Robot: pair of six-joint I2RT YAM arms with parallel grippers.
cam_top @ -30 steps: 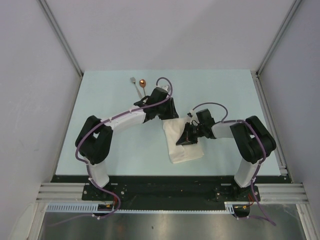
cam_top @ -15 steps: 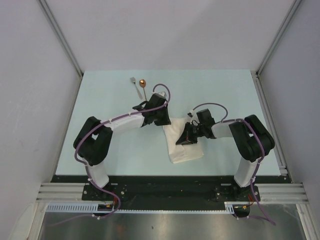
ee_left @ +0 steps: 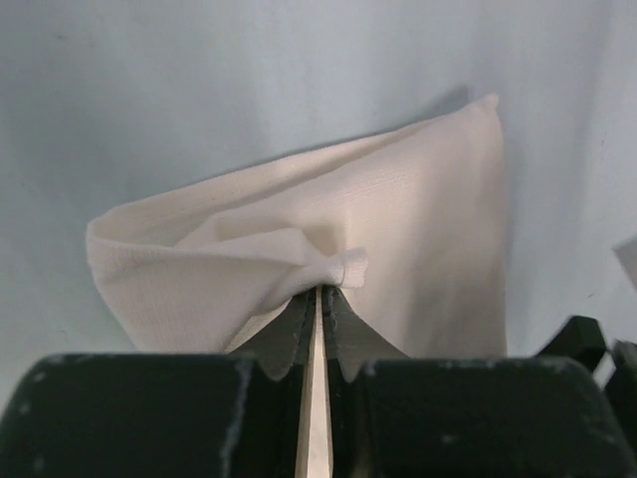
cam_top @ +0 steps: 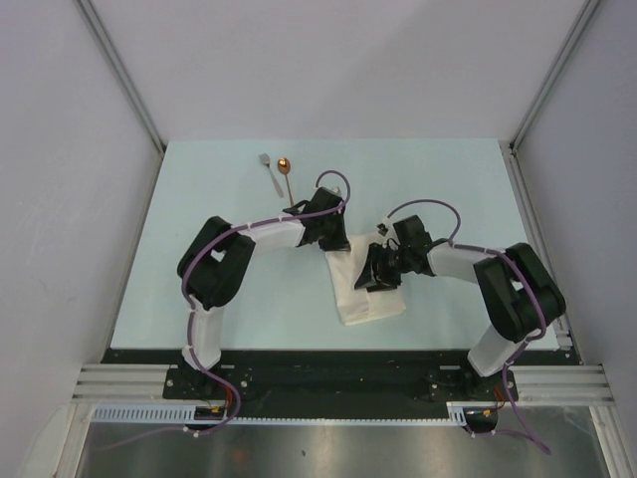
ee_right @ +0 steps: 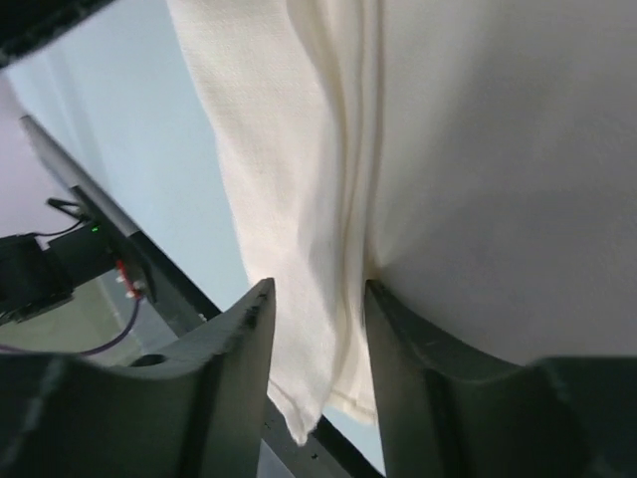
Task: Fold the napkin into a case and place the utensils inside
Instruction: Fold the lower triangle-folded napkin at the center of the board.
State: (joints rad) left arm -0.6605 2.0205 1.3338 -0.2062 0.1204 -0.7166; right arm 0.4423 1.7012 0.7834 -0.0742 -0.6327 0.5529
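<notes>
The cream napkin (cam_top: 366, 291) lies folded into a thick oblong near the table's middle. My left gripper (cam_top: 335, 241) is at its far left corner, and in the left wrist view that gripper (ee_left: 320, 290) is shut on a bunched fold of the napkin (ee_left: 408, 209). My right gripper (cam_top: 372, 278) hangs over the cloth's middle. In the right wrist view its gripper (ee_right: 318, 304) is open, with a loose fold of napkin (ee_right: 299, 199) between the spread fingers (ee_right: 234, 344). The silver fork (cam_top: 267, 170) and the copper-bowled spoon (cam_top: 286, 172) lie side by side at the back left.
The pale blue table (cam_top: 152, 324) is walled by grey panels left and right, with a metal rail (cam_top: 542, 239) along its right edge. The arm bases and a black bar (cam_top: 328, 373) line the near edge. Purple cables loop above both wrists.
My left gripper has closed on the napkin's far corner and its arm has shifted right. My right gripper has opened and let go of the cloth.
</notes>
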